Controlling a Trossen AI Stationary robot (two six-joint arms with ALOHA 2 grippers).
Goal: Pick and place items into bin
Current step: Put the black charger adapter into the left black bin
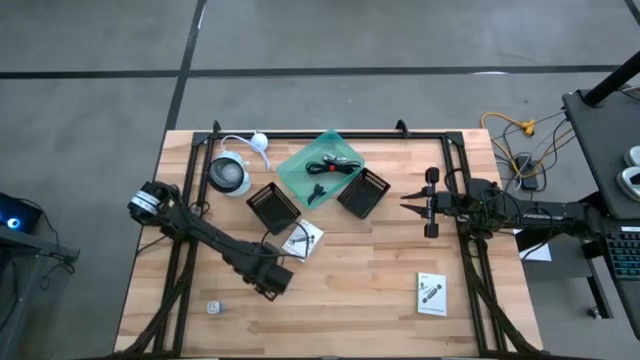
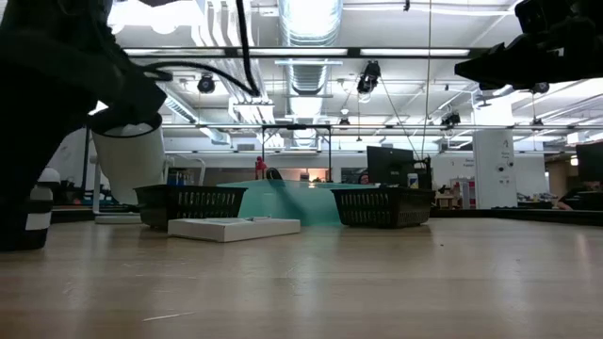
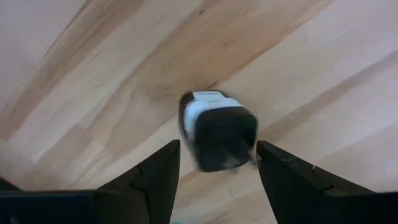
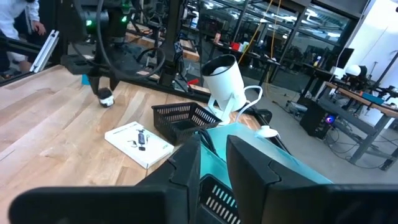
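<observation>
the left gripper [image 1: 272, 280] is low over the near-left part of the wooden table [image 1: 360, 290], its fingers [image 3: 155, 177] spread open on either side of a small black-and-white block [image 3: 219, 129] that lies on the wood between them, not clamped. the right gripper [image 1: 412, 207] hangs at the right, just beside the right black basket [image 1: 363, 193], its fingers open and holding nothing. the teal bin [image 1: 322, 166] at the far middle holds the black cable with red tie [image 1: 335, 165], one white printed packet [image 1: 303, 240] lies near the left black basket [image 1: 273, 207], another white packet [image 1: 431, 293] lies near right, and a tiny pale piece [image 1: 213, 307] sits near left.

Bright overhead ceiling lights [image 2: 311, 19]; left wrist view blurred.
</observation>
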